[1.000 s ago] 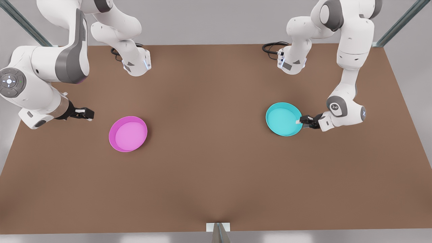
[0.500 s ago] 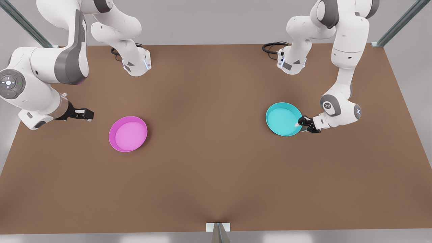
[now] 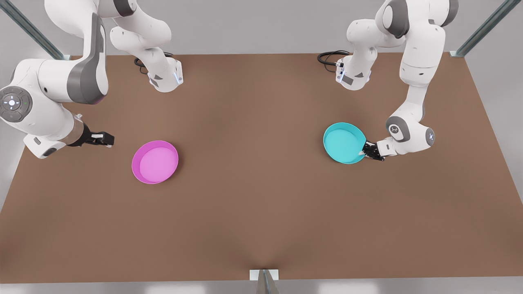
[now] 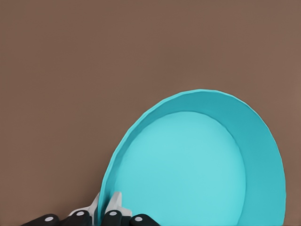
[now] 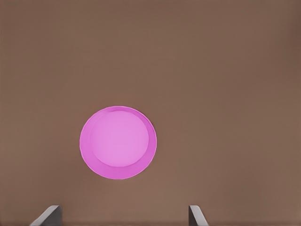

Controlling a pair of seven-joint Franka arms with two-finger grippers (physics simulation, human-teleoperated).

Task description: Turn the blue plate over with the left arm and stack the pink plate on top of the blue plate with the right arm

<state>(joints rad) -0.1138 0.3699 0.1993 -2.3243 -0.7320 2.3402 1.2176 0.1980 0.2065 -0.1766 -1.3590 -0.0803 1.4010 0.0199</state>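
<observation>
The left end effector (image 3: 365,152) pinches the rim of the blue plate (image 3: 344,143), which sits at the front view's right on the brown surface (image 3: 261,204), open side up. In the left wrist view its fingers (image 4: 114,203) straddle the rim, one inside, one outside. To flip cleanly, it should probably lift enough for clearance and roll the wrist steadily, keeping the thin rim from slipping. The right end effector (image 3: 104,139) waits with its fingers spread wide, near the pink plate (image 3: 155,161) on the front view's left.
</observation>
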